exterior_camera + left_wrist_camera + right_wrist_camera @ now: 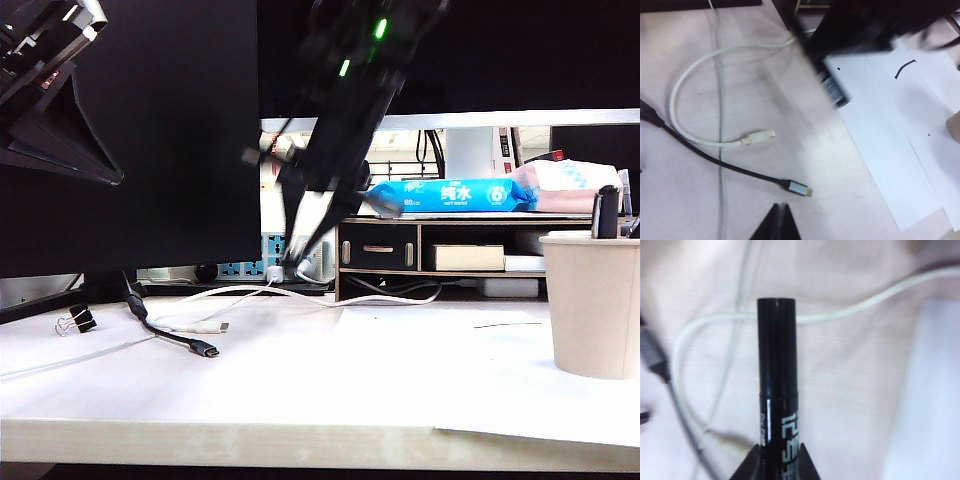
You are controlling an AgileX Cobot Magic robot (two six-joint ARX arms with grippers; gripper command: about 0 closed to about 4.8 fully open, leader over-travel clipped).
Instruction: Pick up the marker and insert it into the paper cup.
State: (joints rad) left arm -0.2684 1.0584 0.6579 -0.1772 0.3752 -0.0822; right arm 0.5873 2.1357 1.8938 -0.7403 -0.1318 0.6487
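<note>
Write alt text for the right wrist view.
The right end effector grips a black marker with white lettering, its capped end pointing away from the camera. It hangs above a pale tabletop crossed by a white cable, beside a white paper sheet.

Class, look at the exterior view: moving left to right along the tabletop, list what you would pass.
Small black binder clip → black cable with a metal plug → white cable with a white plug → right gripper holding the black marker → beige paper cup.
</note>
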